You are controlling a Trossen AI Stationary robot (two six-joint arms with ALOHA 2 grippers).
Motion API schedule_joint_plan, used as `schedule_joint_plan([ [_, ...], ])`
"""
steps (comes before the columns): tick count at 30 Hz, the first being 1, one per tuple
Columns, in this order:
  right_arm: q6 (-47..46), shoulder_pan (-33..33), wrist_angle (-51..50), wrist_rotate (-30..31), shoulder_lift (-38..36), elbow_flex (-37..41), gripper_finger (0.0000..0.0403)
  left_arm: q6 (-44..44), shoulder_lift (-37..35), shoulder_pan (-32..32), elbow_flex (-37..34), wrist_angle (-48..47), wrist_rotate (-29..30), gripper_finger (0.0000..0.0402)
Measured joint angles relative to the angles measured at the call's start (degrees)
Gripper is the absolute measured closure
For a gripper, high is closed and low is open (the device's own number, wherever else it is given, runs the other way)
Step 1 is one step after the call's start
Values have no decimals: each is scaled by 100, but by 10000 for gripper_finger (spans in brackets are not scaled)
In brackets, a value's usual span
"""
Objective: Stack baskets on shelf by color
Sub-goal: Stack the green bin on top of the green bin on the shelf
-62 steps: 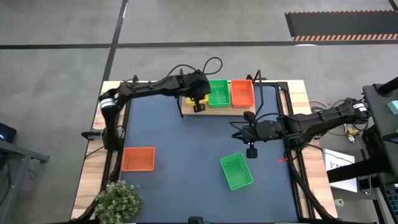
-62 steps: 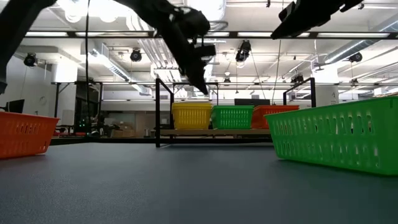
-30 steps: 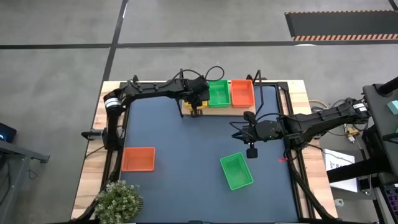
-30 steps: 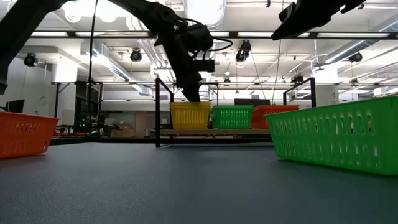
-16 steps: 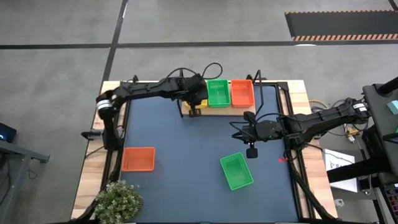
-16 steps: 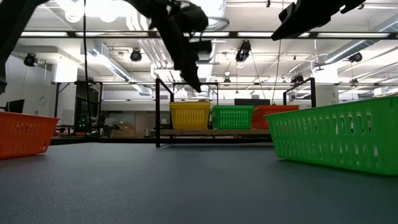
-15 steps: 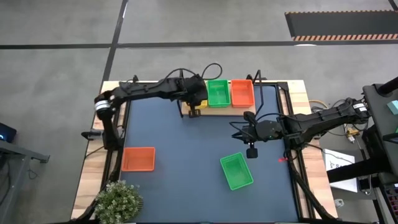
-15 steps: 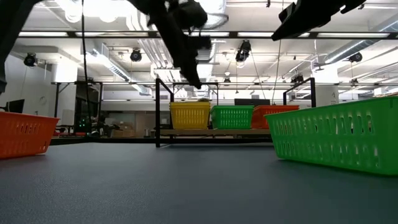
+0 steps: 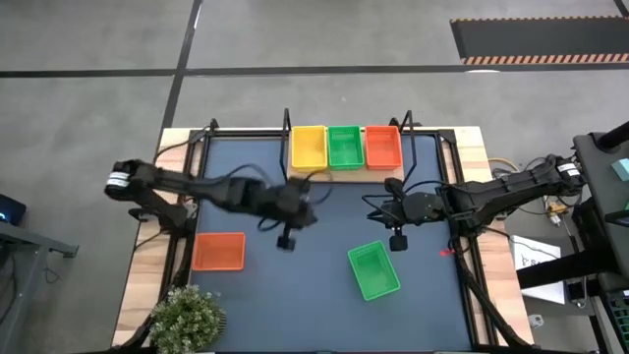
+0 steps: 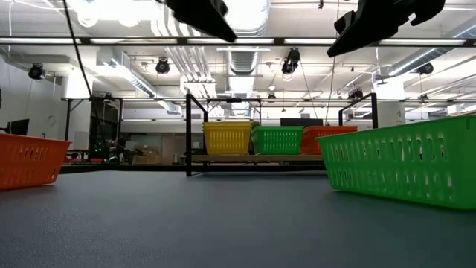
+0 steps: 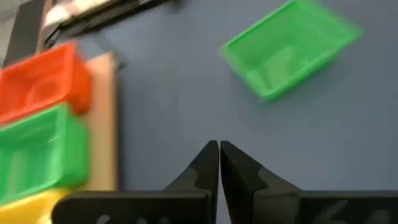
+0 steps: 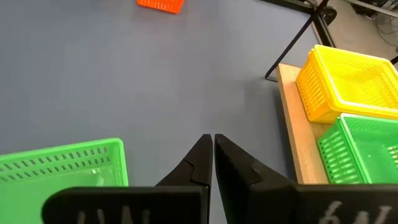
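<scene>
The wooden shelf (image 9: 346, 173) stands at the table's far edge. It bears a yellow basket stack (image 9: 308, 147), a green one (image 9: 344, 147) and a red-orange one (image 9: 382, 147). A single red-orange basket (image 9: 218, 252) rests on the table near the left. A green basket (image 9: 373, 270) lies near the right. My left gripper (image 9: 286, 239) hovers over the table's middle, shut and empty (image 11: 219, 146). My right gripper (image 9: 397, 239) hangs just beyond the green basket (image 12: 62, 168), also shut and empty (image 12: 213, 138).
A potted plant (image 9: 187, 317) stands at the near left corner. Black shelf posts (image 10: 187, 134) rise at the shelf's ends. Bare blue tabletop (image 9: 295, 285) lies between the two loose baskets. Cables run along the table's right side (image 9: 462, 256).
My left gripper first dipped to the yellow stack on the shelf. It then rose and swung away toward the table's near edge, and now stands over the table's middle. The yellow stack stays on the shelf. My right arm kept still.
</scene>
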State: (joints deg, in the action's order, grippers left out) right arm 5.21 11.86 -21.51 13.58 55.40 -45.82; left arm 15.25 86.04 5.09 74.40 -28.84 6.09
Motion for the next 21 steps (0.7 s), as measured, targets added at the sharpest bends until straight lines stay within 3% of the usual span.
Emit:
schedule_joint_plan([
  [5,63,0,137,0,34,35,394,-227,-530,630,-980,1216,4,401],
  [10,143,0,292,-4,76,35,394,-429,-981,844,-1817,2346,19,401],
  [16,-8,0,302,-7,105,35,394,-589,-1404,847,-2431,2845,178,401],
  [21,-190,0,260,-11,107,35,394,-574,-1511,841,-2543,2906,490,402],
])
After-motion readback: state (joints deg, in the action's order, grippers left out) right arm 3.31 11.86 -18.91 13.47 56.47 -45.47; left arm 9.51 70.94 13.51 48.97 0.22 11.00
